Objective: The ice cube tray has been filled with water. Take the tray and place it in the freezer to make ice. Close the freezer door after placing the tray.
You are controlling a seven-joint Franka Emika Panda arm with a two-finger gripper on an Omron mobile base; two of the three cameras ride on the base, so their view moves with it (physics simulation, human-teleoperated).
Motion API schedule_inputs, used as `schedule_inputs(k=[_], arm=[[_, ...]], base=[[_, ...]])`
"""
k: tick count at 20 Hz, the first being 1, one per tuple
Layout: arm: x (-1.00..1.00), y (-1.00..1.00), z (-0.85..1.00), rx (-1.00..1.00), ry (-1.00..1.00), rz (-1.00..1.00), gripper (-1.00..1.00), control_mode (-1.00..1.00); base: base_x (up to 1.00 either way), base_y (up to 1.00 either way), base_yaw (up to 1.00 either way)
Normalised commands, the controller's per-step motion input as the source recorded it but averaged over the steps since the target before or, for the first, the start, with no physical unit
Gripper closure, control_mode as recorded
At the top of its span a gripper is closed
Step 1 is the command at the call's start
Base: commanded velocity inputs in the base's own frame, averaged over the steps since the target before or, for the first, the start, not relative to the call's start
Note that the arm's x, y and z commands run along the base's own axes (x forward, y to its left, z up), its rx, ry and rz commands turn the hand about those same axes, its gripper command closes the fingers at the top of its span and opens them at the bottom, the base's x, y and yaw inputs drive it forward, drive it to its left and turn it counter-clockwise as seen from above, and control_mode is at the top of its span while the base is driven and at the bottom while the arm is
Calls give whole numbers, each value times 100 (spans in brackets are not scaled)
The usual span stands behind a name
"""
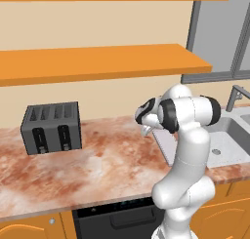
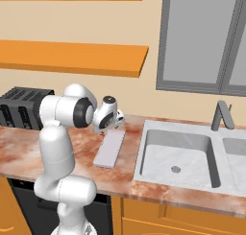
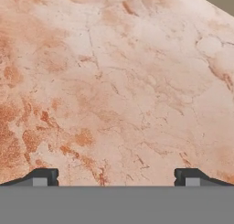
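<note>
The ice cube tray (image 2: 109, 148) is a thin pale lavender-grey rectangle lying flat on the marble counter (image 2: 29, 152), just left of the sink. In the left base view the arm hides most of the tray (image 1: 164, 143). My gripper (image 2: 104, 128) hangs a little above the counter beside the tray's far end and points down. In the hand view the gripper (image 3: 116, 178) is open, with its fingertips (image 3: 45, 177) wide apart over bare marble and nothing between them. The freezer and its door are out of view.
A dark grey toaster (image 1: 51, 127) stands at the counter's left back. The double sink (image 2: 178, 157) with its faucet (image 2: 221, 115) lies to the right. Orange shelves (image 1: 97, 62) hang above the counter, and a black appliance front (image 1: 117, 218) sits below it.
</note>
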Motion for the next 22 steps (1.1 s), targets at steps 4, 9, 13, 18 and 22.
schedule_inputs(k=[4, 9, 13, 18, 22], arm=[[0, 0, -28, 0, 1, 0, -100, -100], [-22, 0, -33, -3, 0, 1, -100, -100], [-31, -8, -36, -7, 0, 0, -100, -100], [-43, -21, -29, -7, -1, 0, -100, -100], [-52, -41, -23, -1, 0, 0, -100, -100]], base=[[0, 0, 0], [0, 0, 0], [0, 0, 0], [0, 0, 0], [0, 0, 0]])
